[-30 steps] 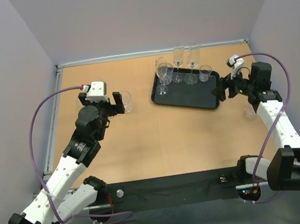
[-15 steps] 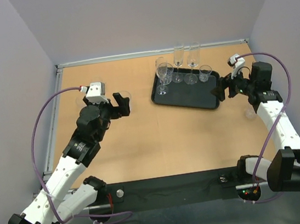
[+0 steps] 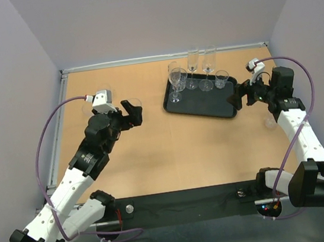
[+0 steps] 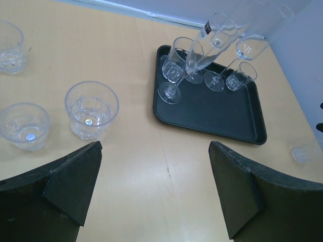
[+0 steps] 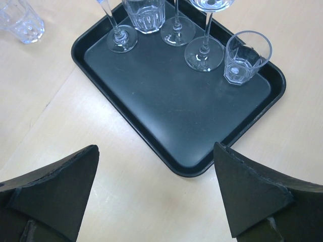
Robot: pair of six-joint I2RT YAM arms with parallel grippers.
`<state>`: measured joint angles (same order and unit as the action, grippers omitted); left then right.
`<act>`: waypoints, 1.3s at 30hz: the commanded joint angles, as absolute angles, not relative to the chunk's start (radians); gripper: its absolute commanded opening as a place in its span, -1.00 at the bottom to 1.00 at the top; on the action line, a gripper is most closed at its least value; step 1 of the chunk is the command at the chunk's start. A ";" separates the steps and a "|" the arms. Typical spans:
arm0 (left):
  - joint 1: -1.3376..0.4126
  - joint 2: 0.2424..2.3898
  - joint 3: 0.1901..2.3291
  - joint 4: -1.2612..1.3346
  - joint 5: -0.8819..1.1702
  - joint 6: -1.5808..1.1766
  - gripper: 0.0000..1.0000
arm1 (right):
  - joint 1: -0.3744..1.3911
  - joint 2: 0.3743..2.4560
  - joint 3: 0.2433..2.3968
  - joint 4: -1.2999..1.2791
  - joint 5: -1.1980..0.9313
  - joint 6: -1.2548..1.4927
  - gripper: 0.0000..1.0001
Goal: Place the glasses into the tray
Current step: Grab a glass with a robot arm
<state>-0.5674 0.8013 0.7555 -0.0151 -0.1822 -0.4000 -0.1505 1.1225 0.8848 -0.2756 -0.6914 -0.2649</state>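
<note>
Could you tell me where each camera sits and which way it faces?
Top external: above and behind, looking down at the table; both arms show.
Left wrist: on the left gripper, facing tumblers and the tray; own fingers show.
Right wrist: on the right gripper, looking down into the tray; own fingers show.
Shared by all: the tray with glasses.

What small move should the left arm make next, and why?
Probably ease the open left gripper down toward the nearest tumbler, ready to grasp it: the gripper is empty, and this tumbler stands on the table, outside the tray.
</note>
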 commanded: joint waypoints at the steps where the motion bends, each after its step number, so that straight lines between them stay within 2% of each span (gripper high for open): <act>1: -0.560 0.807 0.730 0.017 -0.169 -0.452 0.97 | -0.158 1.098 0.884 -0.224 -0.692 -0.252 1.00; 18: -0.545 0.862 0.719 0.006 -0.150 -0.538 0.97 | -0.158 1.098 0.887 -0.222 -0.696 -0.249 1.00; 27: -0.531 0.983 0.770 -0.067 -0.196 -0.606 0.96 | -0.158 1.094 0.885 -0.222 -0.690 -0.250 1.00; 32: -0.493 1.083 0.805 -0.074 -0.239 -0.673 0.79 | -0.158 1.091 0.885 -0.224 -0.693 -0.249 1.00; 35: -0.459 1.130 0.816 -0.051 -0.227 -0.739 0.43 | -0.158 1.088 0.887 -0.224 -0.692 -0.252 1.00; 39: -0.402 1.213 0.845 -0.040 -0.180 -0.822 0.26 | -0.158 1.083 0.887 -0.224 -0.684 -0.252 1.00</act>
